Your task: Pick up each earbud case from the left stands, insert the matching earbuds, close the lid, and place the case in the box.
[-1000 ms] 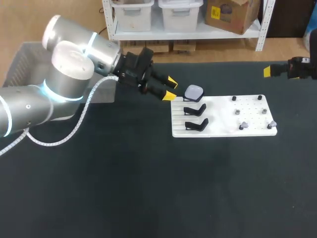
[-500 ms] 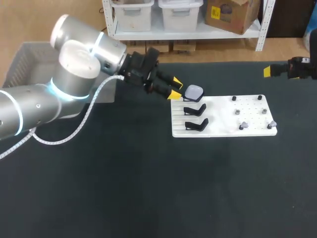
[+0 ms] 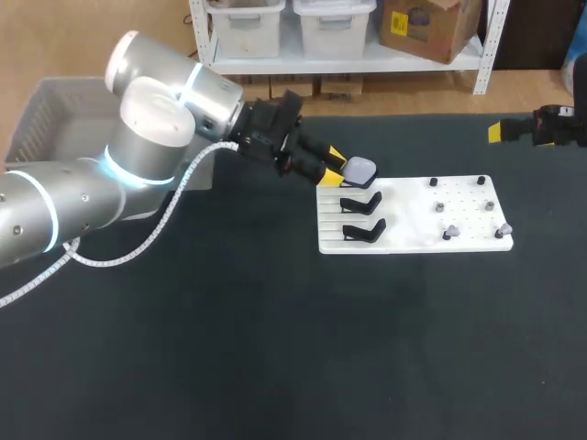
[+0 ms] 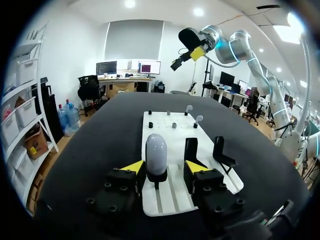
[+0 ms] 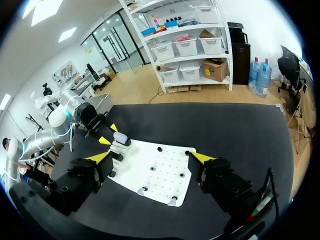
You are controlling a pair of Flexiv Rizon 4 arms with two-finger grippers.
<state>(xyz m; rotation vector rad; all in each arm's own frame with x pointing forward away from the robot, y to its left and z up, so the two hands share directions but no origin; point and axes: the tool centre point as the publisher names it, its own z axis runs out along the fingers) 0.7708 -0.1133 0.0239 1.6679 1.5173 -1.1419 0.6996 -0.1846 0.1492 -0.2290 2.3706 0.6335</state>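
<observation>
A pale lilac earbud case (image 3: 359, 170) sits on the farthest black stand at the left end of the white board (image 3: 413, 234). Two bare black stands (image 3: 362, 202) are nearer on that board. My left gripper (image 3: 333, 166) is at the case's left side. In the left wrist view the case (image 4: 156, 152) stands between the yellow fingertips (image 4: 132, 166), close to one and apart from the other, so the left gripper (image 4: 164, 168) is open. Small grey earbuds (image 3: 449, 233) rest on pegs at the board's right. My right gripper (image 3: 514, 130) hangs wide open, far back right.
A grey box (image 3: 55, 110) stands at the table's back left, behind my left arm. Black pegs (image 3: 481, 181) dot the board's right half. In the right wrist view the board (image 5: 155, 172) lies ahead of my right gripper (image 5: 150, 157).
My left arm has slid to the right, bringing its fingertips around the case, and the fingers have drawn closer together. The right arm has not moved.
</observation>
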